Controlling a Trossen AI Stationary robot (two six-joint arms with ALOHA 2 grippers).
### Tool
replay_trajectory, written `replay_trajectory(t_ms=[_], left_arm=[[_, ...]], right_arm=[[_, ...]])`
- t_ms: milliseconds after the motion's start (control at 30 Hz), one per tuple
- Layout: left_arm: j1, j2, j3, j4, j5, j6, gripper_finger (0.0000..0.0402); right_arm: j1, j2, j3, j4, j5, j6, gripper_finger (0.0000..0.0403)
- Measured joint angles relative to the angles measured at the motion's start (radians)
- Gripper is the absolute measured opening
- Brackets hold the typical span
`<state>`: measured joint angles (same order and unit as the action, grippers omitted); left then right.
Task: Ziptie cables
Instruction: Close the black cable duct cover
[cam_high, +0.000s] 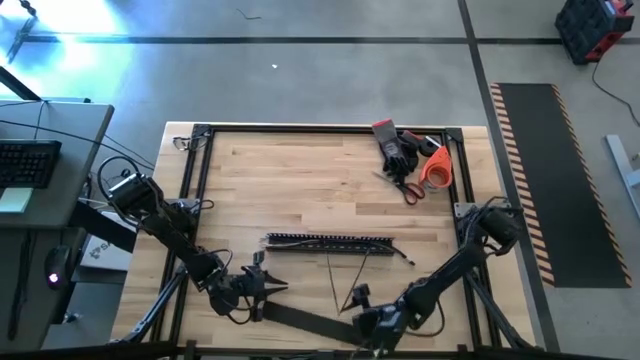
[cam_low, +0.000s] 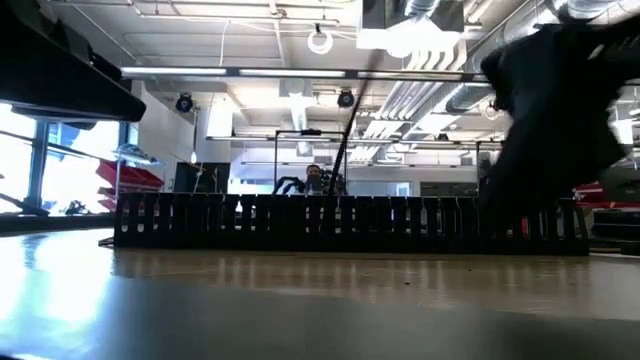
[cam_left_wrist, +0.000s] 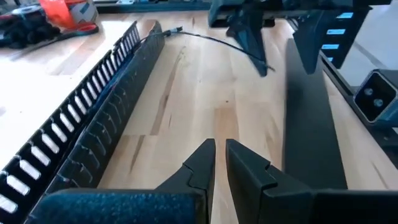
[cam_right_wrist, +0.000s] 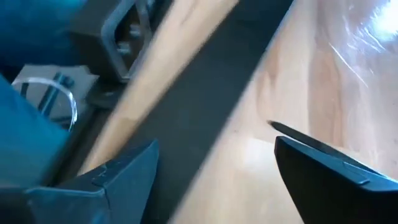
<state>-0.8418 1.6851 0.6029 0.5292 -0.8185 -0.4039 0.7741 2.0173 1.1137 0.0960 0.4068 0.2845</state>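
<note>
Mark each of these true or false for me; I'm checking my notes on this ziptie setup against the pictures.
1. The right gripper has its fingers spread wide. True.
2. The left gripper holds the cables. False: its fingers are nearly together with nothing visible between them.
3. The perforated black bar lies across the middle of the table. True.
4. The scissors lie at the near edge between the two grippers. False: they lie at the far right corner, beside an orange tape roll.
5. Thin cables lie on the wood just in front of the bar. True.
</note>
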Motion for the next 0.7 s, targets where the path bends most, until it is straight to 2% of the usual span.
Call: replay_trajectory(t_ms=[167,367,567,700], left_arm=[[0.0,0.001,0.0,-0.013,0.003,-0.027,0.0023],[0.0,0.001,0.0,-0.015,-0.006,-0.052,0.0023],[0.001,0.001,0.0,-0.015,-0.006,-0.067,0.0023],[0.001,0.001,0.0,-0.01,-0.011,-0.066,0.0023]], right_arm=[[0.002,0.007,-0.066,0.215,-0.006,0.006,0.0342],[0.029,0.08,-0.013,0.2,0.047,0.013,0.0355],[0.034,0.102,0.044,-0.03,0.203,0.128,0.0355],[0.017,0.092,0.043,-0.116,0.223,0.143,0.0355]])
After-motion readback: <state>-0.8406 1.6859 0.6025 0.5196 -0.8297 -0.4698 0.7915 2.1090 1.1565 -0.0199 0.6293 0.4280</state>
